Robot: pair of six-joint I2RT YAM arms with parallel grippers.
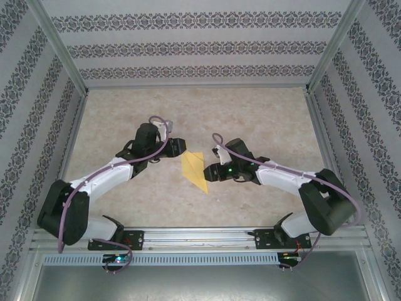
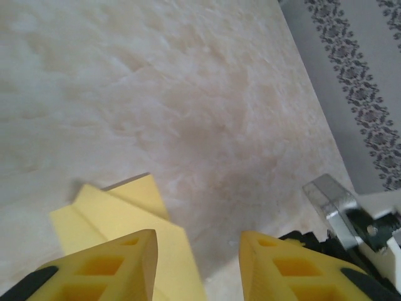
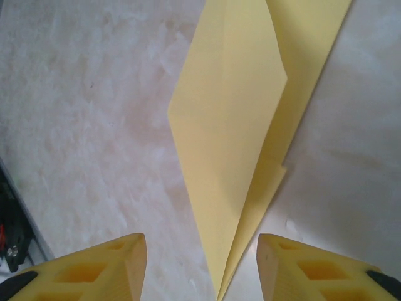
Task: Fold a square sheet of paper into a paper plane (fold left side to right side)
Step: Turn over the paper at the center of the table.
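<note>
1. the table (image 1: 263,119) is the biggest thing. it is flat and pale, with cloudy brown marks like stone. it gives the paper a hard, smooth place to lie on, so folds can be pressed down.
2. the walls (image 1: 188,47) around it are grey with rows of little dark flowers.
3. the left arm (image 1: 106,172) and the right arm (image 1: 294,179) are black and white. they bend in from both sides toward the middle. i think this is so each one can reach its own side of the paper.
4. the paper (image 1: 194,168) lies flat in the middle of the table, between the two hands. it is thin, plain and yellow. it is already folded into a long shape with a sharp point, and its layers lie on top of each other with straight creases.
5. the left hand (image 2: 197,251) is open and holds nothing. its fingers (image 2: 106,269) are chunky yellow wedges with square holes. one finger hangs over the edge of the paper and the other is over bare table.
6. the right hand (image 3: 202,251) is open too and grips nothing. the sharp point of the paper runs down between its fingers (image 3: 94,269).
</note>
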